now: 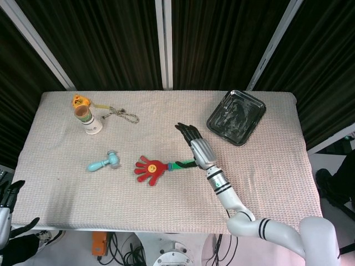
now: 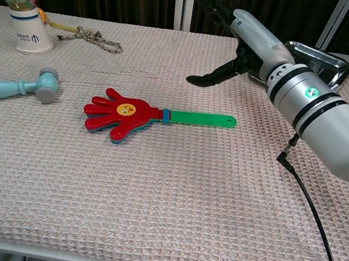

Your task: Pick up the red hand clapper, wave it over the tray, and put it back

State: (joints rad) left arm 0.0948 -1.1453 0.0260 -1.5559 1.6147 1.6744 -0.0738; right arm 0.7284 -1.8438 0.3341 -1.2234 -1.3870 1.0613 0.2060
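The red hand clapper (image 1: 148, 169) (image 2: 122, 111) lies flat on the woven cloth near the table's middle, its green handle (image 2: 202, 118) pointing right. My right hand (image 1: 195, 144) (image 2: 241, 39) hovers above the handle's end, fingers spread and holding nothing. The dark metal tray (image 1: 236, 117) (image 2: 318, 58) sits at the back right, behind that hand. My left hand (image 1: 10, 195) shows only at the lower left corner of the head view, off the table, fingers apart.
A light blue toy hammer (image 1: 103, 162) (image 2: 21, 84) lies left of the clapper. At the back left stand a white cup (image 1: 88, 119) (image 2: 22, 14), an orange toy (image 1: 80, 101) and a short chain (image 1: 123, 114) (image 2: 91, 38).
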